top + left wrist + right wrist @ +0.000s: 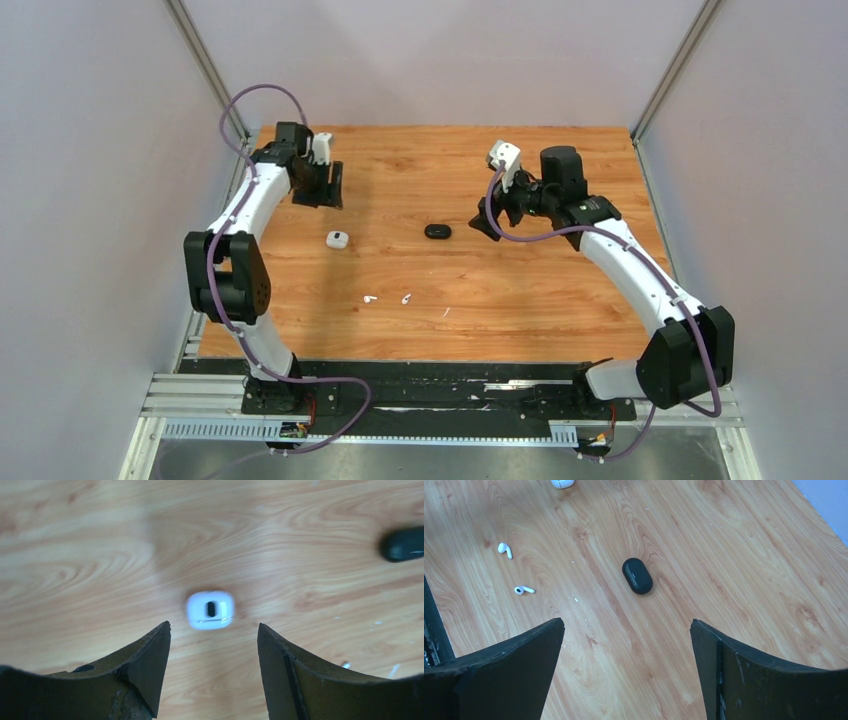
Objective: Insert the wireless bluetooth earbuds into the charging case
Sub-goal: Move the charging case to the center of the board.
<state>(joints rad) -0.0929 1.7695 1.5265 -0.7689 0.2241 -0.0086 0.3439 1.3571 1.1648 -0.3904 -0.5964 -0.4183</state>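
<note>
Two tiny white earbuds lie on the wooden table, one [369, 299] left of the other [406, 298]; both also show in the right wrist view [504, 549] [523, 589]. A white charging case [337, 239] lies left of centre; in the left wrist view it [210, 610] sits just beyond the fingertips, with a dark slot on its face. My left gripper [322, 190] is open and empty, hovering behind the case. My right gripper [487, 219] is open and empty, to the right of a black oval case [437, 231], which the right wrist view [637, 575] shows ahead of its fingers.
A thin white fleck [446, 312] lies right of the earbuds. Grey walls enclose the table on the left, the right and the back. The black case's end shows at the right edge of the left wrist view [403, 544].
</note>
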